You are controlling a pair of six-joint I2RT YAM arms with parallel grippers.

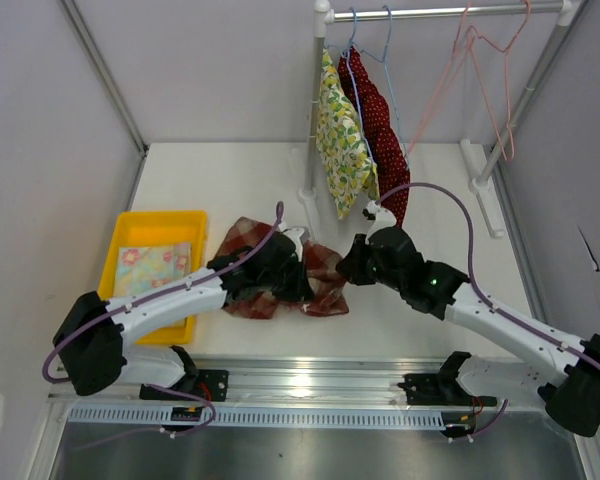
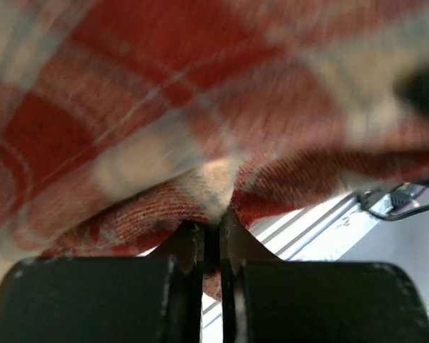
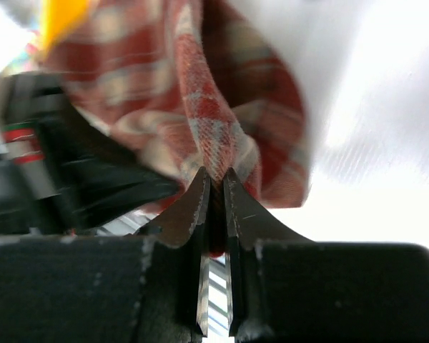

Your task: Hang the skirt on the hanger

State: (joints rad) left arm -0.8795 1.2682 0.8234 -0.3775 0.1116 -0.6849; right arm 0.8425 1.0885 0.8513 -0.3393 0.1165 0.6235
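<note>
The red and cream plaid skirt hangs crumpled over the white table between my two arms. My left gripper is shut on a fold of the skirt; the cloth fills the left wrist view above the pinched fingers. My right gripper is shut on the skirt's right edge, cloth pinched between its fingertips. An empty pink hanger hangs on the rail at the back right.
A clothes rack stands at the back, holding a yellow floral garment and a red dotted garment on blue hangers. A yellow tray with a floral cloth sits at left.
</note>
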